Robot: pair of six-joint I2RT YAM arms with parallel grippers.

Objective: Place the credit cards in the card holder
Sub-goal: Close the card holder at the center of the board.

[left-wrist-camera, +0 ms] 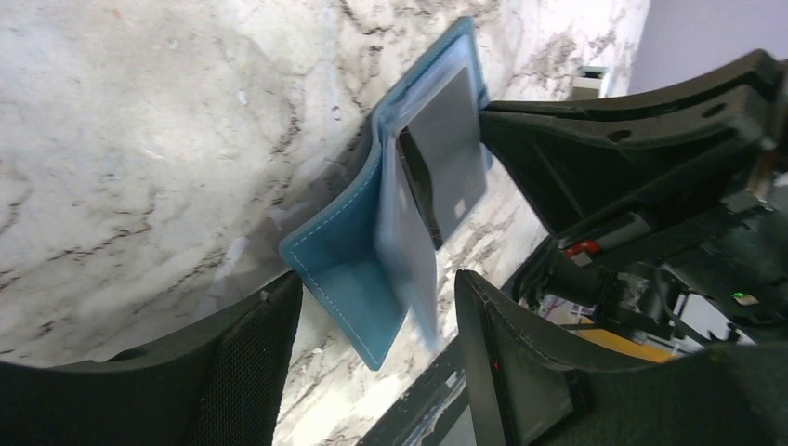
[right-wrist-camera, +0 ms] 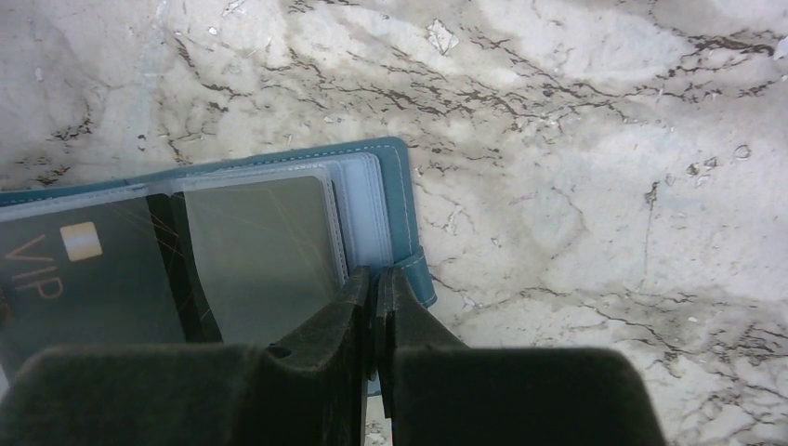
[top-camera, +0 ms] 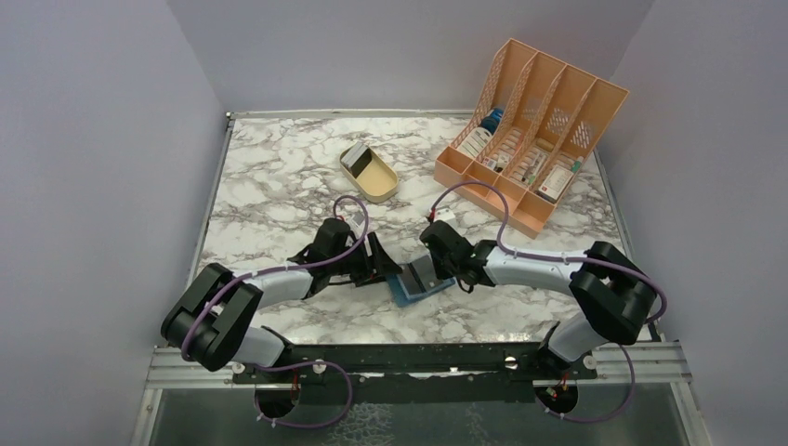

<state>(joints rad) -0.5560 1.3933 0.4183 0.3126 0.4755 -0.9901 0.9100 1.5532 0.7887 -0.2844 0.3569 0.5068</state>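
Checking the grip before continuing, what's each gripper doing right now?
Left gripper: open, holding nothing.
Right gripper: shut on the card holder's edge.

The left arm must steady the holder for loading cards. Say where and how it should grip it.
Take the holder by its near teal cover's outer edge, from the left arm's side. That flap seems to curl off the table, letting a finger slip under, and the open left gripper straddles it. The right gripper, shut, occupies the far edge.

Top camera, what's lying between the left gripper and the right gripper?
The card holder, open on the marble, a dark card in a clear pocket. The top view shows it between the left gripper and right gripper; both wrist views confirm.
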